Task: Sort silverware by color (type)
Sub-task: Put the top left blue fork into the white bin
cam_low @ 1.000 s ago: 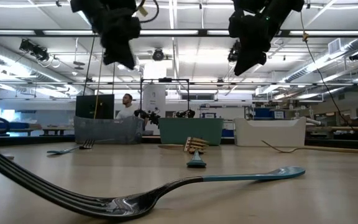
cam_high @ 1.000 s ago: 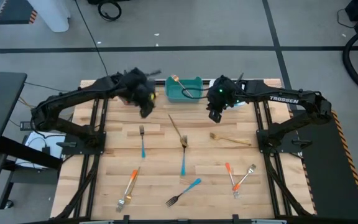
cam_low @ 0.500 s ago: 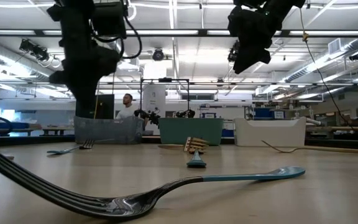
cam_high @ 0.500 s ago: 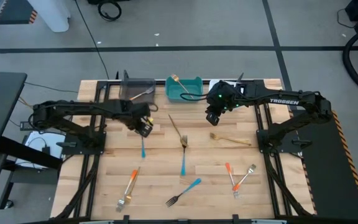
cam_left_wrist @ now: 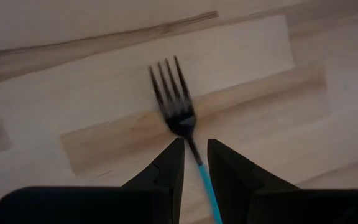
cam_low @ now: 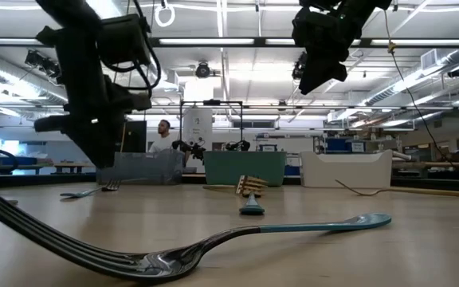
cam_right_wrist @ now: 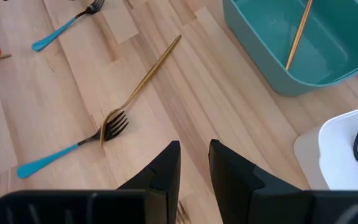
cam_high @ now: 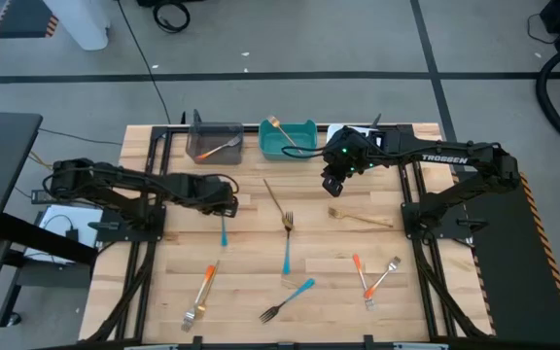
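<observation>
My left gripper (cam_high: 225,202) is low over the table, open, its fingers a little above the neck (cam_left_wrist: 193,148) of a blue-handled fork (cam_high: 223,226) that lies flat. My right gripper (cam_high: 333,183) hangs open in the air near the teal bin (cam_high: 304,146), above bare wood. Flat on the table lie two more blue forks (cam_high: 286,251) (cam_high: 288,298), three gold forks and three orange forks. The long gold fork's tines (cam_right_wrist: 112,124) lie against a blue fork's head.
Three containers stand along the far edge: a grey bin (cam_high: 202,148) with a fork in it, the teal bin with a gold fork (cam_right_wrist: 298,34), and a white tray (cam_right_wrist: 337,152) with a dark fork. In the low view a person stands in the room behind.
My left gripper has come from beside the grey bin toward the near edge and dropped down toward the blue-handled fork, so the grey bin now shows. My right gripper has kept nearly still. No fork has moved.
</observation>
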Robot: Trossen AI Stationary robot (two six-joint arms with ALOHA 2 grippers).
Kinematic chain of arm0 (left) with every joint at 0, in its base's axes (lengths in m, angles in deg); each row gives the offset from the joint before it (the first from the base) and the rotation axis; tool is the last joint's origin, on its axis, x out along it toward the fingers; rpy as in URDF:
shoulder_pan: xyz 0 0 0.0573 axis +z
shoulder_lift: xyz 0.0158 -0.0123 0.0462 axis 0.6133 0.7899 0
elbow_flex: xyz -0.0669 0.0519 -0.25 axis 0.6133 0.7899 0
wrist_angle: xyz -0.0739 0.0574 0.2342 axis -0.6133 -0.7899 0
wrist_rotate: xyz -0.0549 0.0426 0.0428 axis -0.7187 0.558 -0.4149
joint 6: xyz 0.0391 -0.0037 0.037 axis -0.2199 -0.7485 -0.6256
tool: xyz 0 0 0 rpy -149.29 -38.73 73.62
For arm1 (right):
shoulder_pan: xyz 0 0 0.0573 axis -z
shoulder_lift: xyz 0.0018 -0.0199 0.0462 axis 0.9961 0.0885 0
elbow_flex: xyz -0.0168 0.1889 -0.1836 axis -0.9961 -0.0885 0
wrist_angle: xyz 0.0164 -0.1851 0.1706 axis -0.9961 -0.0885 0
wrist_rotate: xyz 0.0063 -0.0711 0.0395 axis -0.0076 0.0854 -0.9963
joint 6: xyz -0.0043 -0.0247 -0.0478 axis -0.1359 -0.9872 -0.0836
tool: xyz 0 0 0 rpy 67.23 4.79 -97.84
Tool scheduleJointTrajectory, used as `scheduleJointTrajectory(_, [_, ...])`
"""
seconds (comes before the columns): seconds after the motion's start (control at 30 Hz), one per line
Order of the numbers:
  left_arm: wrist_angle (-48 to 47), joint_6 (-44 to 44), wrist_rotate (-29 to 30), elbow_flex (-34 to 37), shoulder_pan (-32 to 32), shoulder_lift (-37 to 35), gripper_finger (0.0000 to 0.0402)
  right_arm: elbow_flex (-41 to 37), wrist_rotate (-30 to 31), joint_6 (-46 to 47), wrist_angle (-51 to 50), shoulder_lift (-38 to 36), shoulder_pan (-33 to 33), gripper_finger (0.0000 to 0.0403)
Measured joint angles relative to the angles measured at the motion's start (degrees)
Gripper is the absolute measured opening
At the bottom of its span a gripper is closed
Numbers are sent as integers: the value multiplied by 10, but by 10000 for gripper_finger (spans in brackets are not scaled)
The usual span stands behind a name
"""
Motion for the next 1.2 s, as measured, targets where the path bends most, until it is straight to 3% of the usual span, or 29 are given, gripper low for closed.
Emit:
scheduleJointTrajectory(0.13, [50, 1, 0, 22, 0, 0, 80, 0, 0, 0, 0, 0, 0, 91])
scheduleJointTrajectory(0.77, [76, 47, 1, 53, -16, 1, 80, 0, 0, -3, 15, 0, 0, 91])
scheduleJointTrajectory(1.2, [120, 75, 5, 49, -32, 86, 80, 0, 0, -7, 17, 0, 1, 91])
